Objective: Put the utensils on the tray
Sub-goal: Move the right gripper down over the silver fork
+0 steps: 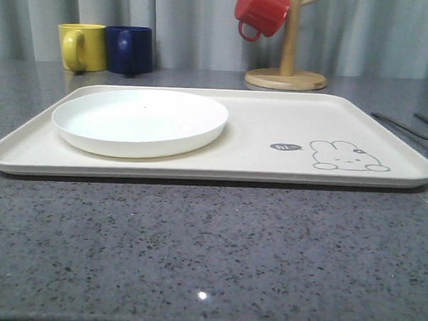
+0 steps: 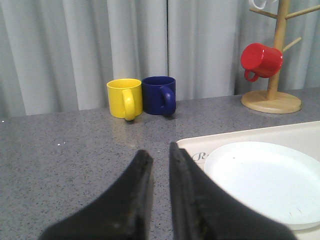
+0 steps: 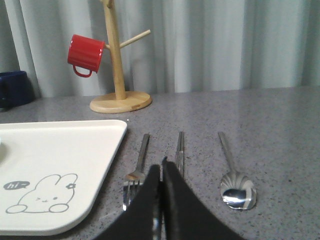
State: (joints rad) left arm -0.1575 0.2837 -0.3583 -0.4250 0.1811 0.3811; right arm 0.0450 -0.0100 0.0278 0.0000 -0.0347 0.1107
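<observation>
The cream tray [image 1: 272, 120] with the rabbit drawing lies across the middle of the grey table. A round white plate [image 1: 140, 120] rests on its left half. On the table just right of the tray lie a silver fork [image 3: 141, 155], a pair of metal chopsticks [image 3: 180, 147] and a spoon [image 3: 235, 185], side by side. My right gripper [image 3: 161, 167] hovers over the near ends of the fork and chopsticks, shut and holding nothing. Near the tray's left end, my left gripper [image 2: 160, 152] hangs above bare table, open by a narrow gap with nothing in it.
A yellow mug [image 1: 82, 47] and a blue mug [image 1: 129, 49] stand at the back left. A red mug [image 1: 261, 13] hangs on a wooden mug tree [image 1: 287, 71] behind the tray. A grey curtain closes the back.
</observation>
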